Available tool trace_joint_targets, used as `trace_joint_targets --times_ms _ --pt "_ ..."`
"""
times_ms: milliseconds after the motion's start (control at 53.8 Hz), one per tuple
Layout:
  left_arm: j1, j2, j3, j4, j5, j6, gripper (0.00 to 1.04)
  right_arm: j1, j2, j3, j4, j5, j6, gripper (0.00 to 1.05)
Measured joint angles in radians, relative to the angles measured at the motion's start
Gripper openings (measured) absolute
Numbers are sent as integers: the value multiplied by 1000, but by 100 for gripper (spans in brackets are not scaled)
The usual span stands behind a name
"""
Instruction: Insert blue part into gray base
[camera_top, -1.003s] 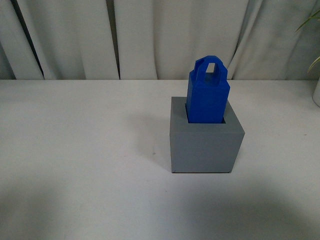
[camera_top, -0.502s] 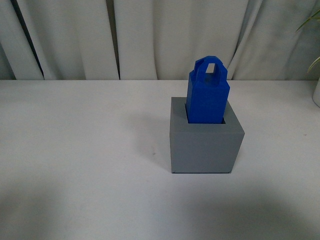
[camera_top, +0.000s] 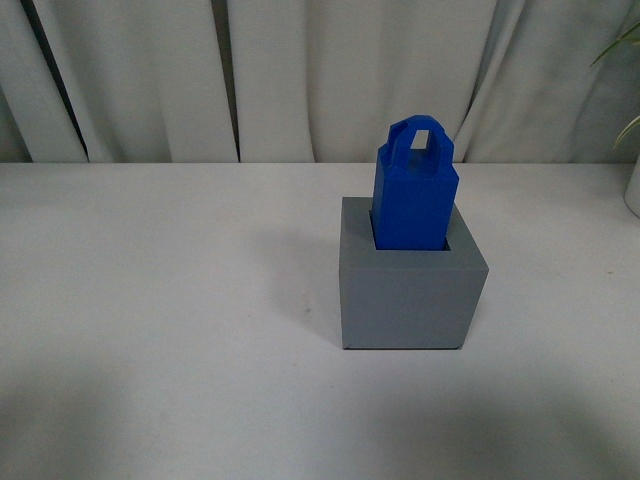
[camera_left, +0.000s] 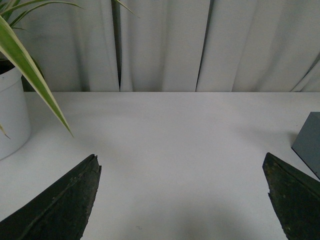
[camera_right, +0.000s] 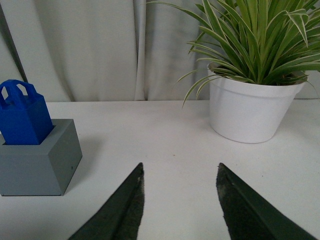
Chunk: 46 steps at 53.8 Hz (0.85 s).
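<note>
The blue part (camera_top: 415, 190) stands upright in the square recess of the gray base (camera_top: 408, 290), its loop handle on top, at the middle right of the white table in the front view. Both also show in the right wrist view, the blue part (camera_right: 22, 117) in the gray base (camera_right: 40, 160). A corner of the gray base (camera_left: 309, 142) shows in the left wrist view. My left gripper (camera_left: 181, 162) is open and empty over bare table. My right gripper (camera_right: 180, 170) is open and empty, apart from the base. Neither arm shows in the front view.
A white pot with a striped green plant (camera_right: 250, 107) stands on the table beyond my right gripper. Another white pot (camera_left: 11, 117) with leaves stands beside my left gripper. White curtains (camera_top: 300, 80) hang behind the table's far edge.
</note>
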Motion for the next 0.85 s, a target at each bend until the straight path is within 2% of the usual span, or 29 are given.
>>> trace_joint_targets --times_ms 149,241,279,353,854 --pt "0 0 0 0 0 0 99 0 0 0 0 0 0 81" --pt "0 0 0 0 0 0 99 0 0 0 0 0 0 97" --pt "0 0 0 0 0 0 99 0 0 0 0 0 1 99" --pt "0 0 0 0 0 0 99 0 0 0 0 0 1 97" --pt "0 0 0 0 0 0 99 0 0 0 0 0 1 97"
